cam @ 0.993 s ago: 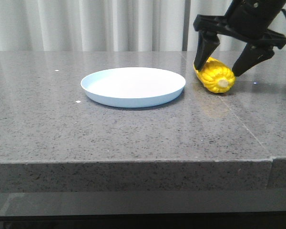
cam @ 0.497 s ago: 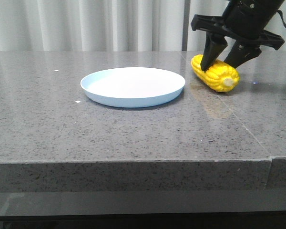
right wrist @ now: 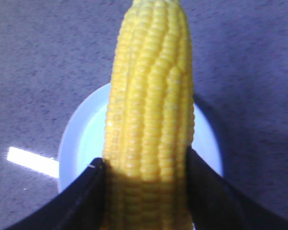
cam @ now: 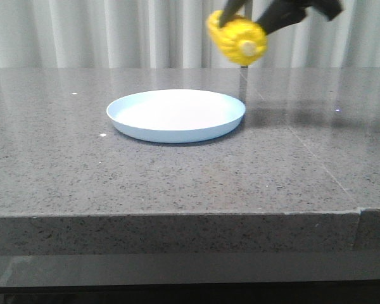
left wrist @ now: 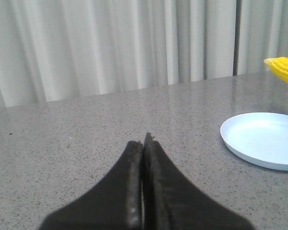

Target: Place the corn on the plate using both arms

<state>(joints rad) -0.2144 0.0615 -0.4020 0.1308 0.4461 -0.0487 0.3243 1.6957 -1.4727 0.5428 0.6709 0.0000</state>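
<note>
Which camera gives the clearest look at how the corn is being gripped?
The right wrist view: the bright yellow corn cob fills the picture, with the right gripper fingers pressed against both sides. The front view shows its beige stub end, lifted and blurred. The left wrist view catches only its tip.

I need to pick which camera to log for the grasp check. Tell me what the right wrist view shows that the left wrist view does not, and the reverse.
Only the right wrist view shows the grasp: the right gripper shut on the corn, its fingers pressed against both sides of the cob, which hangs above the plate.

Only the left wrist view shows the left gripper, shut and empty over the grey table, with the curtain behind.

Both show the plate and the yellow corn, though the left wrist view catches only the cob's tip at its edge.
</note>
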